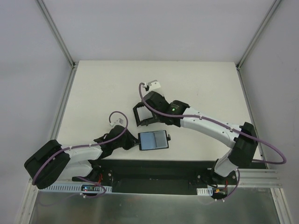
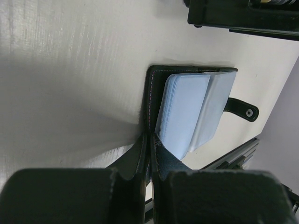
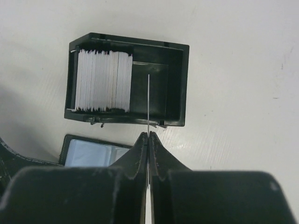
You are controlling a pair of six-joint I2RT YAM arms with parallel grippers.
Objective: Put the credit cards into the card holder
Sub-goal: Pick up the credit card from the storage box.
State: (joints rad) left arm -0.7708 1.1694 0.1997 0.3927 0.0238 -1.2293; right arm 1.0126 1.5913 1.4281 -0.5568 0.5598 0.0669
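The left gripper (image 2: 149,144) is pressing its 2 fingers fully together on the near edge of the card holder (image 2: 187,112), pinching the black cover partway along its left side. The card holder is lying open and flat on the white table (image 1: 196,84), near the front edge and just ahead of the arm bases, with its bluish-grey sleeves facing up and its snap tab (image 2: 243,109) sticking out on the side away from the left arm. The right gripper (image 3: 148,137) is also closing completely, and it is gripping 1 thin card (image 3: 148,102) between its fingertips; the card is showing edge-on in the right wrist view as a fine pale line running out from the tips over the black box (image 3: 177,84). The credit cards (image 3: 103,81) are standing on edge as a tight white stack inside that open-topped box, crowding against 1 end wall and leaving the other half of the floor bare. The box is sitting on the table just beyond the card holder, close to it but not touching, and the right arm is reaching across from its base so that its wrist is hanging over the box in the top view.
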